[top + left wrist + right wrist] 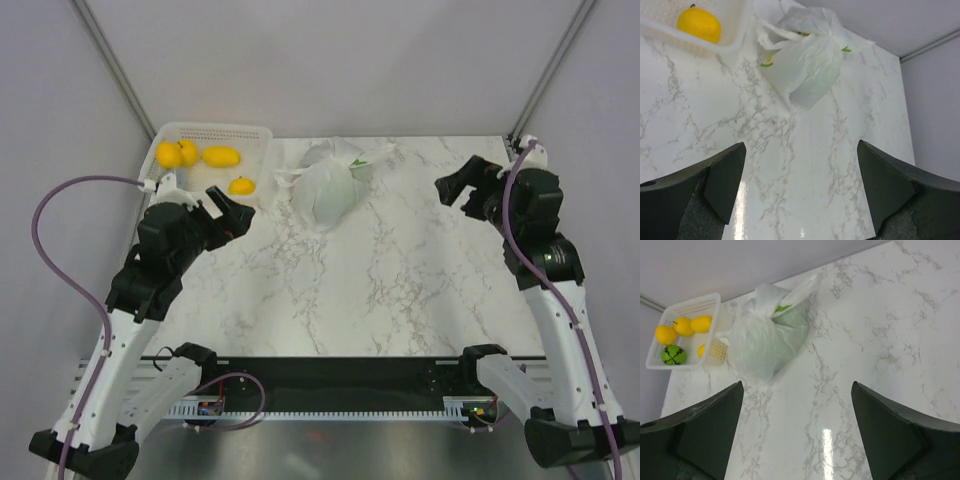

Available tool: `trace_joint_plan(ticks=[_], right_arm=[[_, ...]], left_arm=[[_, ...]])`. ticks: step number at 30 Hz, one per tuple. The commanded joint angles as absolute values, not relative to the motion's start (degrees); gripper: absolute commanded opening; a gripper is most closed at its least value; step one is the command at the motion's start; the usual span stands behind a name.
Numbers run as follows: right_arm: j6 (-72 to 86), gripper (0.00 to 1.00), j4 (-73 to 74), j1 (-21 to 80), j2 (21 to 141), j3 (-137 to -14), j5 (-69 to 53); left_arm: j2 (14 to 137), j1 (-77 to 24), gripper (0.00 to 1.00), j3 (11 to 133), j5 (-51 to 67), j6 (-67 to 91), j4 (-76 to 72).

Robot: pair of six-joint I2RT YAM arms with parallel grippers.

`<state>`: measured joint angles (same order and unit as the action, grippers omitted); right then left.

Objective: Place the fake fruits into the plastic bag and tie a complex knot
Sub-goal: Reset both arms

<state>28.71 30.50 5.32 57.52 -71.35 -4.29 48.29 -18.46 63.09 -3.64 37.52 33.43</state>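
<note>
Left fingers (pixel 722 185) stand wide apart with nothing between them, hovering over the counter (pixel 400 290) just in front of the white basket (pixel 215 129). We read that as a let-go pose, clear of the bag. Basket sits in the far-left corner and holds fake fruits (pixel 222 156): several yellow ones, plus a green one with dark stripes that only the right wrist view shows. So not every fruit is bagged, we judge. Just right of the basket lies the plastic bag (pixel 328 190), slumped on its side at far centre. It bulges and a greenish tint shows through, so probably fruit inside. Its handle loops (pixel 774 36) are spread apart, one out to the left and one to the right; whether they make a finished knot we cannot tell. Bag may touch the basket corner, unclear. Right fingers (pixel 892 432) are spread wide too, empty, raised near the far-right edge, well apart from the bag and aimed back at it. Both arms flank the bag, likely so either can reach the loops.
</note>
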Motion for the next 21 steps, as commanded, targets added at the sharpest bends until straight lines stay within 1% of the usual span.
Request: trace_joint_plan(ticks=[1,2,5,12,19,21], right_arm=[[24.18,0.97,30.32,5.36,50.75,-61.54,-7.28],[23.91,0.97,30.24,5.36,49.23,-58.57,-7.47],[23.47,0.96,30.58,5.36,45.53,-55.03,-9.14],[23.55,0.96,33.83,5.36,39.47,-50.72,-8.09],[23.99,0.93,35.59,5.36,36.91,-49.57,-8.17],[23.47,0.95,35.68,5.45,37.18,-50.18,-8.7]], left_arm=[[39.16,-18.37,1.0,55.13,-2.55,31.73,34.72],[36.85,-18.37,1.0,51.98,-2.9,31.21,34.63],[30.16,-18.37,1.0,47.31,-2.38,28.4,34.72],[19.53,-18.37,1.0,41.05,-1.41,27.24,37.88],[17.23,-18.37,0.99,39.73,-0.88,29.09,39.2],[17.23,-18.37,0.99,39.99,-0.7,29.18,39.37]])
